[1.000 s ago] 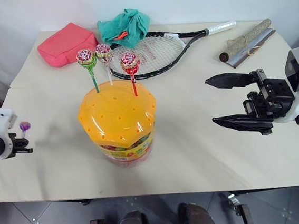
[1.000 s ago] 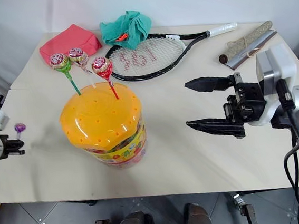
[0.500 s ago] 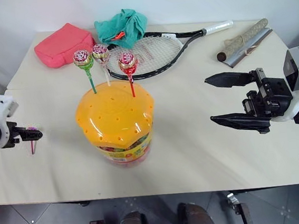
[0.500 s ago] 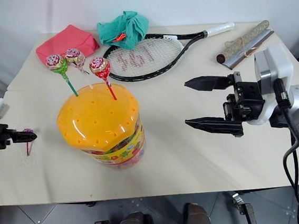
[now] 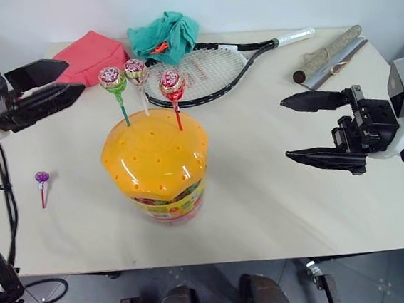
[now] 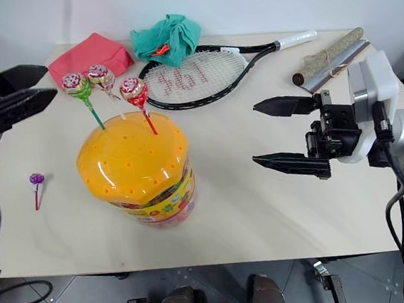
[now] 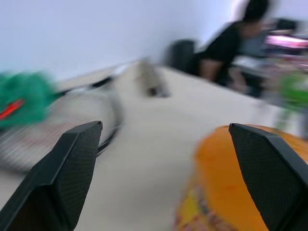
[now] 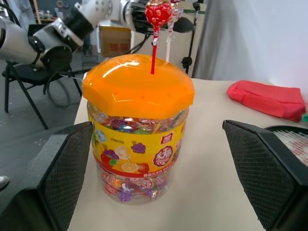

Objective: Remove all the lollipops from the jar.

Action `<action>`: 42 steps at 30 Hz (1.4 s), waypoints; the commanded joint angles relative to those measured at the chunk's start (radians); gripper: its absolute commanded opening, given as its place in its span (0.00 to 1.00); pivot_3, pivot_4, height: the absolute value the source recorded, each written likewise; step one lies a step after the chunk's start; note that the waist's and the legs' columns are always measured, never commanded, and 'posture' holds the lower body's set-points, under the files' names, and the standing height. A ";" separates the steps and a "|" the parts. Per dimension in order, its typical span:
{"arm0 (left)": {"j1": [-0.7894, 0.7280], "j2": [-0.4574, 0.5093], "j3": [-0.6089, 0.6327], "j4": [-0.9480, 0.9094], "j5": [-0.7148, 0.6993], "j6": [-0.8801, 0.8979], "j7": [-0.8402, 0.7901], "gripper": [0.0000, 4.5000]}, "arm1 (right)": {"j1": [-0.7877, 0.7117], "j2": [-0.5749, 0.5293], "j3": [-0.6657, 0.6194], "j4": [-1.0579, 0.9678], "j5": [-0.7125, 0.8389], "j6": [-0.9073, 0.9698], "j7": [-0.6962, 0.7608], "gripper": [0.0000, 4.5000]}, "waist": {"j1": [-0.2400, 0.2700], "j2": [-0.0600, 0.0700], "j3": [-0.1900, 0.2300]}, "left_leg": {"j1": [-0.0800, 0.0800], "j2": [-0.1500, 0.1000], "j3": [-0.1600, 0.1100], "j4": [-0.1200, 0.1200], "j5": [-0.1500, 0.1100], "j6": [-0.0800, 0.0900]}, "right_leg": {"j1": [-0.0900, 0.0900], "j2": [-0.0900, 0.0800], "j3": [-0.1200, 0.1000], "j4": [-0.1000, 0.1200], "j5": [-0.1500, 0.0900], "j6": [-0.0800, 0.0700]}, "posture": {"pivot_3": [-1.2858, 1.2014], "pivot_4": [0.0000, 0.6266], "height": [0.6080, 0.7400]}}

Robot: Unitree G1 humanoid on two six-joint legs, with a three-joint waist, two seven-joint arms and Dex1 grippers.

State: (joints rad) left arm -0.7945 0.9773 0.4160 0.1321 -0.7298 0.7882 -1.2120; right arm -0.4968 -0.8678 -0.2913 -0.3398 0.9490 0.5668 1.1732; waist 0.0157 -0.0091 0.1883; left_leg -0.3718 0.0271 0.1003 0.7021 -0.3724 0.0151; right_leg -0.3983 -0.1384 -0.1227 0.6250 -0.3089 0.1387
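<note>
**Inspector:** Beige tabletop [image 5: 263, 188] is carrying the jar [image 5: 158, 166] at centre; three lollipops [image 5: 137, 75] are standing in its orange lid, the purple lollipop [image 5: 41, 178] is lying at nine o'clock.

**Assistant:** Handling?

**Inspector:** Light, thin sticks, probably bending easily; pinching low on a stick seems best. Left gripper [image 5: 42, 88] and right gripper [image 5: 314, 130] are both hanging spread, empty.

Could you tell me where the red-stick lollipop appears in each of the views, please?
Left eye view: red-stick lollipop stands in the jar lid, rightmost of three.
Right eye view: the same, beside the racket head.
Right wrist view: upright at the lid's top.
Left wrist view: cannot tell.
Shared landmark: the jar.
</note>
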 commanded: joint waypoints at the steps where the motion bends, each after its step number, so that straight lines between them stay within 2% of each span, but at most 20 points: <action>1: -0.005 -0.018 -0.021 -0.009 -0.037 -0.073 -0.104 0.99 | 0.001 -0.025 -0.053 -0.029 0.010 -0.011 -0.010 1.00 | -0.001 0.000 0.000 | 0.000 0.000 0.000 0.000 0.000 0.000 | 0.000 0.000 0.000 0.000 0.000 0.000 | 0.52 0.24 1.00; 9: -0.048 -0.065 -0.157 -0.018 -0.034 -0.076 -0.215 0.99 | 0.043 -0.035 -0.097 -0.074 0.023 -0.001 -0.047 1.00 | 0.008 0.000 0.000 | 0.000 0.000 0.000 0.001 -0.001 0.001 | 0.000 0.000 0.000 0.000 0.000 0.000 | 0.52 0.24 1.00; 14: -0.085 -0.097 -0.171 -0.011 -0.054 -0.077 -0.211 0.99 | 0.069 -0.038 -0.114 -0.093 0.031 -0.001 -0.065 1.00 | 0.007 0.000 0.000 | 0.000 0.000 -0.001 0.001 -0.001 0.001 | 0.000 0.000 0.000 0.000 0.000 0.000 | 0.52 0.24 1.00; 17: -0.119 -0.136 -0.176 0.001 -0.048 -0.094 -0.189 0.87 | 0.087 -0.037 -0.123 -0.109 0.036 -0.003 -0.082 1.00 | 0.008 0.000 0.000 | 0.000 0.000 -0.001 0.001 -0.001 0.001 | 0.000 0.000 0.000 0.000 0.000 0.000 | 0.52 0.24 1.00; 29: -0.167 -0.134 -0.171 -0.028 -0.065 -0.044 -0.169 0.02 | 0.110 -0.036 -0.151 -0.129 0.061 -0.010 -0.108 1.00 | 0.008 0.000 0.000 | -0.001 0.000 -0.001 0.002 -0.001 0.001 | 0.000 0.000 0.000 0.000 0.000 0.000 | 0.52 0.24 1.00; 38: -0.223 -0.106 -0.128 -0.032 -0.072 -0.047 -0.094 0.01 | 0.097 -0.041 -0.136 -0.113 0.050 -0.016 -0.107 1.00 | 0.006 0.000 0.000 | -0.001 0.000 -0.002 0.002 -0.001 0.001 | 0.000 0.000 0.000 0.000 0.000 0.000 | 0.52 0.24 1.00; 42: -0.249 -0.075 -0.099 0.006 -0.011 -0.076 0.029 0.01 | 0.090 -0.043 -0.131 -0.107 0.047 -0.015 -0.105 1.00 | 0.007 0.000 0.000 | -0.001 0.000 -0.003 0.002 -0.001 0.001 | 0.000 0.000 0.000 0.000 0.000 0.000 | 0.52 0.24 1.00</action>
State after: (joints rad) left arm -1.0104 0.8717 0.2730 0.1350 -0.7637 0.7374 -1.2332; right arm -0.3883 -0.8926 -0.4000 -0.4358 0.9911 0.5676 1.0672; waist 0.0226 -0.0094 0.1883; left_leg -0.3724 0.0270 0.0969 0.7039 -0.3731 0.0165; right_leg -0.3978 -0.1389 -0.1226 0.6251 -0.3089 0.1387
